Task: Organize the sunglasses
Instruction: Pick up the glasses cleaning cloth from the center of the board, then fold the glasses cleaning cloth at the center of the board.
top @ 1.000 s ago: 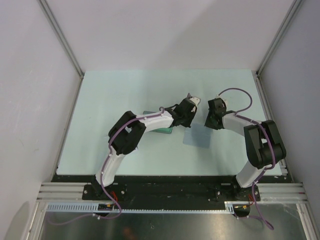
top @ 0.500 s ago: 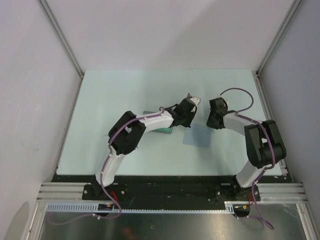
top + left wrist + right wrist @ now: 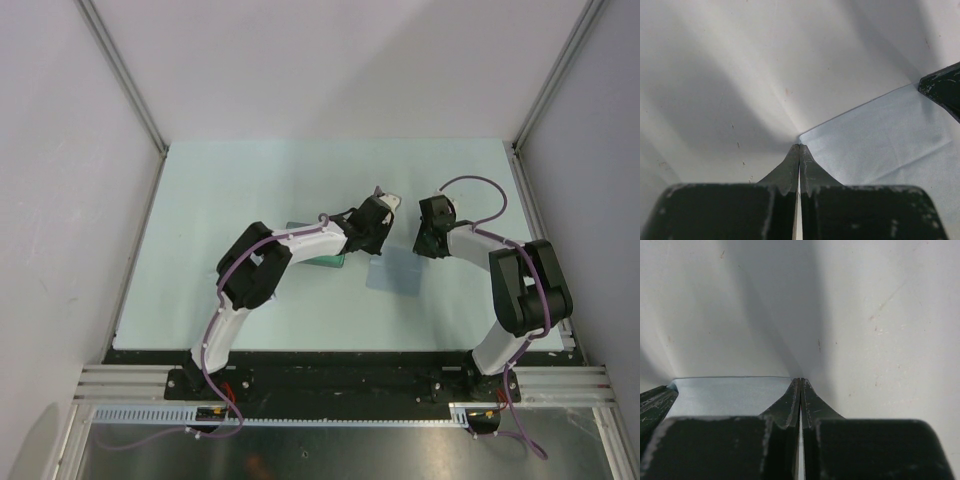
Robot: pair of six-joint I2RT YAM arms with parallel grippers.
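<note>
A pale mint table (image 3: 250, 190) is seen across the overhead view, and a plain grey-blue cloth (image 3: 398, 277) is laid right of centre. The arms (image 3: 300, 241) are coloured white and black, with purple cables (image 3: 478, 183). The left gripper (image 3: 799, 152) and right gripper (image 3: 800, 387) are shown black with whitish scuffs.

We see a thin cloth (image 3: 880, 140), grey-blue and matt, softly creased, at the lower right of the left wrist view. The bench (image 3: 740, 75) is pale, smooth and matt, with small specks and fine scratches. The fingers (image 3: 782, 175) look like black matt plastic, scuffed whitish.
</note>
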